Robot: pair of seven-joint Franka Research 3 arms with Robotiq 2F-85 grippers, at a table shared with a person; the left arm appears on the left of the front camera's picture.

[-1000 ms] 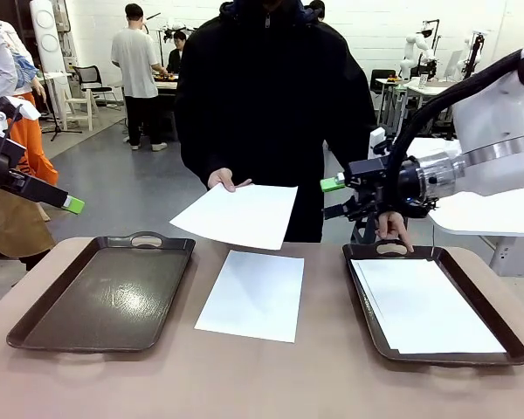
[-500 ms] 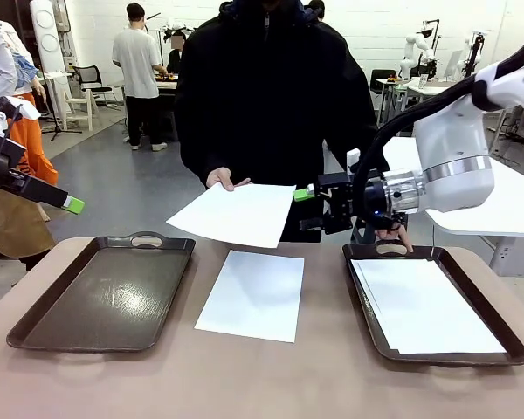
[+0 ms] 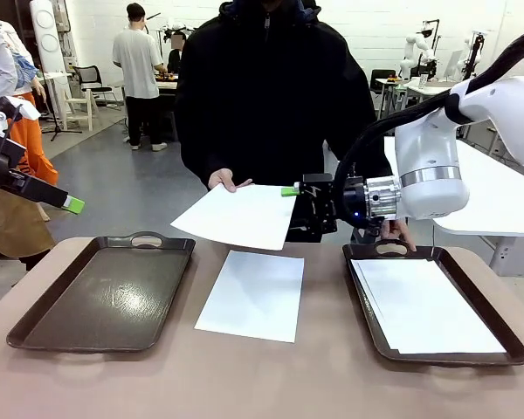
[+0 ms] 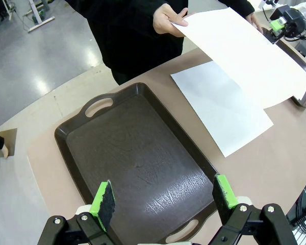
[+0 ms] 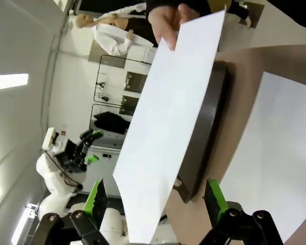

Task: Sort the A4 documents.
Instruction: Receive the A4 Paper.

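Over the far edge of the table, the person's hand grasped an A4 document, apparently offering it to the wide-jawed right gripper.

The brown counter bears three things. An empty tray lies straight ahead of the left claw. A loose sheet lies flat on the counter below the right claw, a little to its near side. A second tray, holding stacked paper, lies back toward that claw's arm.
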